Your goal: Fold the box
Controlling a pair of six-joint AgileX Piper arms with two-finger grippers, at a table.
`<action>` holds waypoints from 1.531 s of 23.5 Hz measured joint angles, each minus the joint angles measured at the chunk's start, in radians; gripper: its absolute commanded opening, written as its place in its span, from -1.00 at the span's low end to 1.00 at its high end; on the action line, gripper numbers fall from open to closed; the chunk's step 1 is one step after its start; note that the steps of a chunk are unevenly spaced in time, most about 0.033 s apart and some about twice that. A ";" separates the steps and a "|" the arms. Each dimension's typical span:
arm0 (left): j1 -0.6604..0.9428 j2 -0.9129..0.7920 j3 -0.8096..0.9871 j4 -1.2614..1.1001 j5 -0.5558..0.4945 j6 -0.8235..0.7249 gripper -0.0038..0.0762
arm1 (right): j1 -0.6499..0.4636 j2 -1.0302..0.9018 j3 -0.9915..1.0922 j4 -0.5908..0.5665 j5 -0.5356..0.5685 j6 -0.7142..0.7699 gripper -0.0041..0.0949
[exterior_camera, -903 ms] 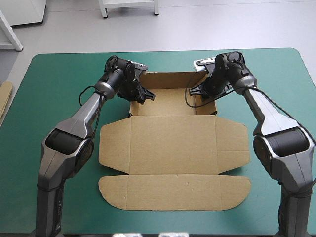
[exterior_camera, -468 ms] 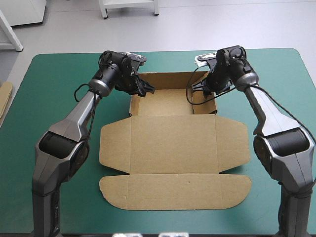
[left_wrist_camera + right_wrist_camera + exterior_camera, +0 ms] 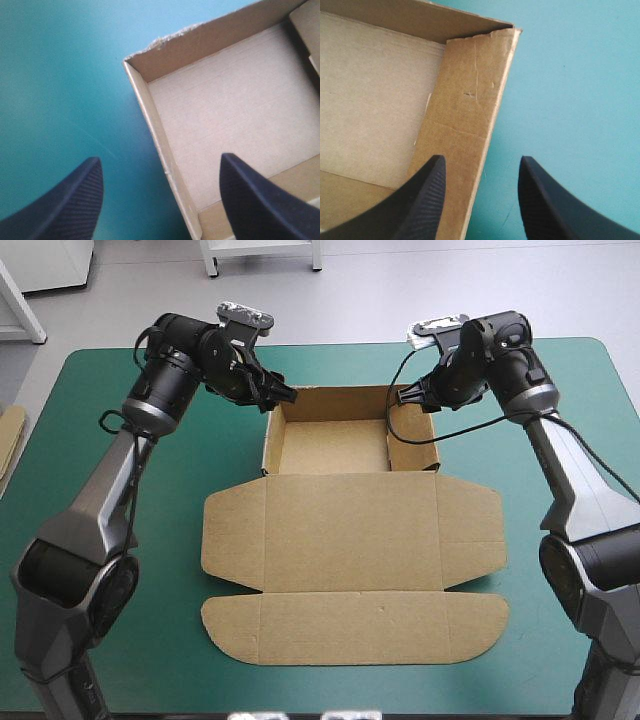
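Observation:
The brown box (image 3: pixel 350 445) lies in the middle of the table in the high view. Its far part is an open tray with walls raised, and the lid (image 3: pixel 350 540) lies flat toward the near edge with its front flap. My left gripper (image 3: pixel 283 395) hangs above the tray's far left corner, open. In the left wrist view the tray's left wall (image 3: pixel 155 135) runs between the black fingers of that gripper (image 3: pixel 160 200). My right gripper (image 3: pixel 410 400) hovers over the far right corner, open. In the right wrist view its own gripper (image 3: pixel 480 195) straddles the right wall (image 3: pixel 465 100) without touching it.
The teal-green cover (image 3: pixel 120 490) is bare on both sides of the box. An edge of more brown board (image 3: pixel 8 435) shows at the table's left edge.
Both grippers have risen out of the tray and drawn apart toward its outer far corners. The left arm swung farther left. The tray walls stay standing.

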 measured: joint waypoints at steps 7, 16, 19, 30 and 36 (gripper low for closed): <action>0.000 -0.218 0.109 -0.001 0.000 0.044 0.28 | 0.000 -0.083 0.000 0.005 -0.013 -0.001 -0.04; 0.000 -0.661 0.604 0.000 0.001 -0.011 0.28 | 0.000 -0.100 0.037 0.019 -0.031 -0.012 -0.07; 0.000 -0.863 0.762 0.000 0.000 -0.043 0.28 | 0.000 -0.118 0.123 0.025 -0.045 -0.015 -0.07; 0.000 -1.356 1.010 0.000 0.003 -0.052 0.28 | 0.000 -0.269 0.352 0.060 -0.217 -0.055 0.04; 0.000 -1.358 1.021 0.000 0.003 -0.041 0.28 | 0.000 -0.232 0.350 0.059 -0.323 -0.068 0.12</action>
